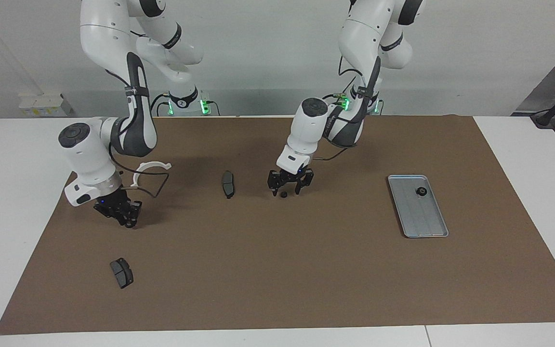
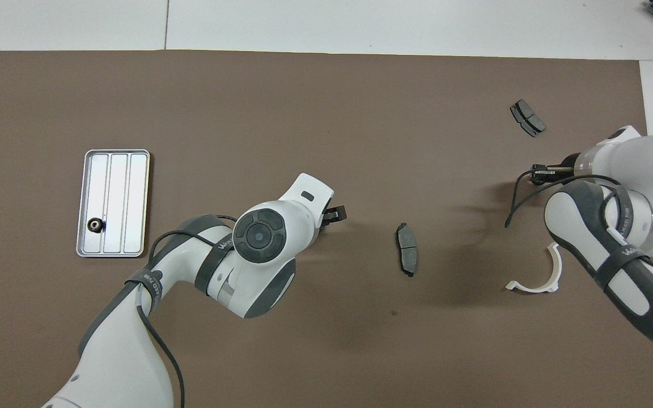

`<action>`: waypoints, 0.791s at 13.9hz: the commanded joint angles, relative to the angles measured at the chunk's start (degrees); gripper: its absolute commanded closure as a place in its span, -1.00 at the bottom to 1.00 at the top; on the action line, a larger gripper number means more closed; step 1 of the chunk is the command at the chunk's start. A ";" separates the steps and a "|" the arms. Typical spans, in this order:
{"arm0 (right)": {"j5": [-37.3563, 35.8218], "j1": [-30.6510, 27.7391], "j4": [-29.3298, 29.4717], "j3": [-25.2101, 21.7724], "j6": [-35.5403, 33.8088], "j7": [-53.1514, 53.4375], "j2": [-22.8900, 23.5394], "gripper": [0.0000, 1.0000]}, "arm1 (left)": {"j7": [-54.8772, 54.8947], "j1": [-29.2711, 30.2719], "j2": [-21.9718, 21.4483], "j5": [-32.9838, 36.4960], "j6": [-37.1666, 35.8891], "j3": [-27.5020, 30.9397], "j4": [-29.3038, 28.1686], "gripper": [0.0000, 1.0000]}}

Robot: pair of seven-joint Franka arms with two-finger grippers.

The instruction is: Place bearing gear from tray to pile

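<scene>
The silver tray [image 1: 424, 224] [image 2: 114, 170] lies toward the left arm's end of the mat, with one small black bearing gear [image 1: 421, 191] [image 2: 95, 225] in it. My left gripper [image 1: 288, 189] [image 2: 338, 213] hangs open low over the middle of the mat. A similar small dark round part [image 1: 283, 194] lies on the mat right under it, held by nothing. The pile is spread out: a brake pad [image 1: 228, 184] [image 2: 406, 256] beside that part, a white half-ring bracket [image 1: 150, 171] [image 2: 536, 272], and another brake pad [image 1: 121, 273] [image 2: 527, 118]. My right gripper [image 1: 124, 217] hovers low between the bracket and that second pad.
A brown mat [image 1: 277, 270] covers most of the white table [image 1: 17, 193]. The right arm's cable [image 1: 159, 185] loops down beside the bracket. In the overhead view the left arm's wrist hides the small part under its gripper.
</scene>
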 commanded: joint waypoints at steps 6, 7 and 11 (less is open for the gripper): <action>1.70 9.27 2.94 1.68 -4.03 9.58 -2.78 -1.00 | 16.10 21.82 -1.49 -0.26 -26.30 0.22 15.19 -0.66; 1.44 12.17 4.35 1.59 -5.62 13.53 -2.60 -1.00 | 21.29 25.08 -1.58 -0.26 -26.56 0.22 14.57 -0.66; 0.91 22.72 7.78 1.59 -6.68 28.23 -1.64 -0.97 | 38.89 33.80 -3.60 -0.26 -29.47 0.31 10.01 -0.65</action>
